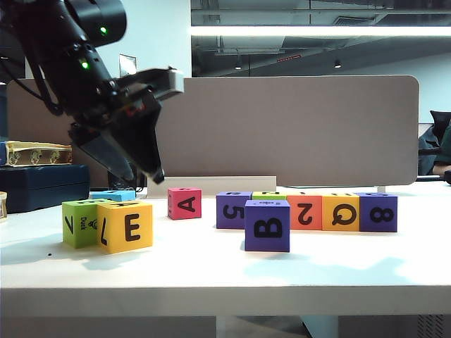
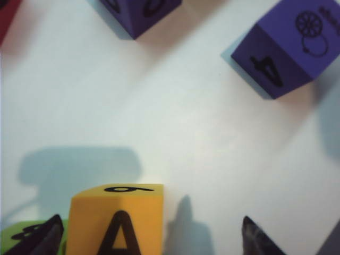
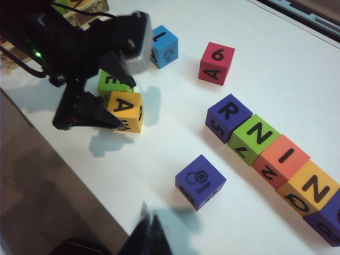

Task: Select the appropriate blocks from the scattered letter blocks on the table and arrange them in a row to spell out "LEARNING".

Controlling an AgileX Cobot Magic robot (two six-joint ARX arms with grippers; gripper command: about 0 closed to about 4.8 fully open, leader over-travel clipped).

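From my remote station, a bright ceiling strip light (image 1: pixel 320 31) glares across the exterior view's top, the white table (image 1: pixel 211 264) glows evenly under soft block shadows, and the left gripper (image 1: pixel 137 169) blurs at upper left, its fingertips (image 2: pixel 48 236) out of focus in its wrist view.

Letters and digits you can read on the blocks

At your 9 o'clock the yellow block (image 1: pixel 125 226) shows E and 7, the green block (image 1: pixel 80 222) "Duck"; toward 12 the red block (image 1: pixel 184 203) shows A; the purple block (image 1: pixel 267 225) B, with "Orange" on top; from above, the row (image 3: pixel 272 154) reads R, N, I, N.
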